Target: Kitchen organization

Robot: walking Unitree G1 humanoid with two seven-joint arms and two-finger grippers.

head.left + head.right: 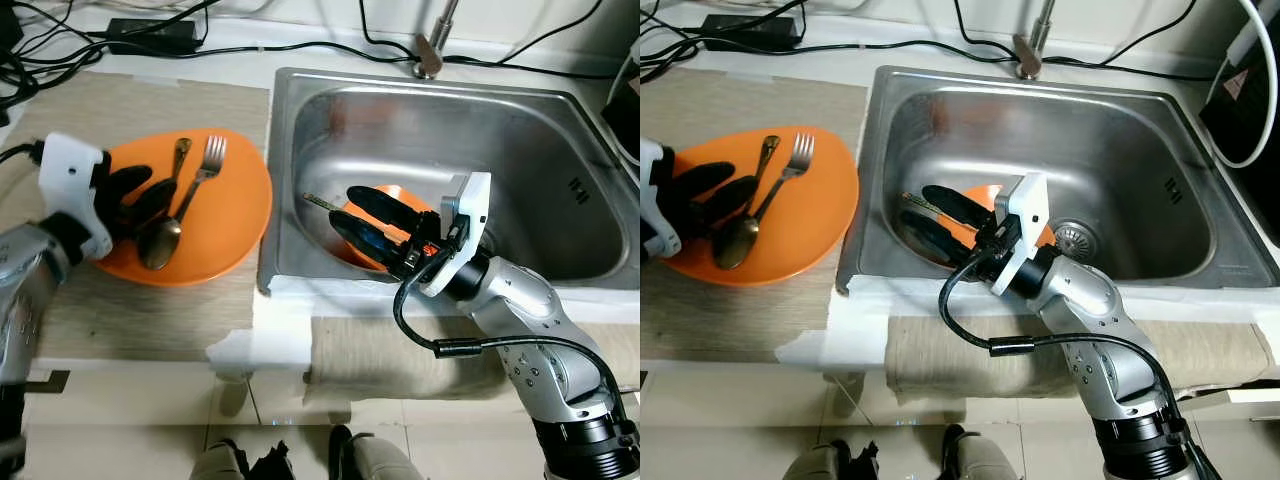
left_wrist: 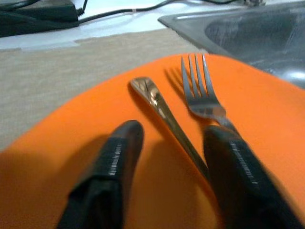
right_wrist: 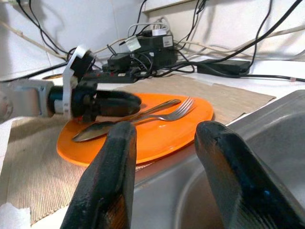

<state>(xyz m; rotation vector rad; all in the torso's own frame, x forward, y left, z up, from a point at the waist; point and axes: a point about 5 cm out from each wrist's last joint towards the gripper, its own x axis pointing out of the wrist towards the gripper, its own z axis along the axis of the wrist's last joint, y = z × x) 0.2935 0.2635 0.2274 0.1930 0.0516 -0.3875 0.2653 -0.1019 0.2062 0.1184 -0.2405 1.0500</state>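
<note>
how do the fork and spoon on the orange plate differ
The fork ends in tines pointing toward the wall; the spoon has its rounded bowl at the near end. The left gripper's open fingers reach to the spoon's handle, with the fork just outside them. Both are shiny metal, lying flat on the orange plate.

No text, label or number can be read; the sink wall's (image 1: 578,190) stamped mark is illegible.
</note>
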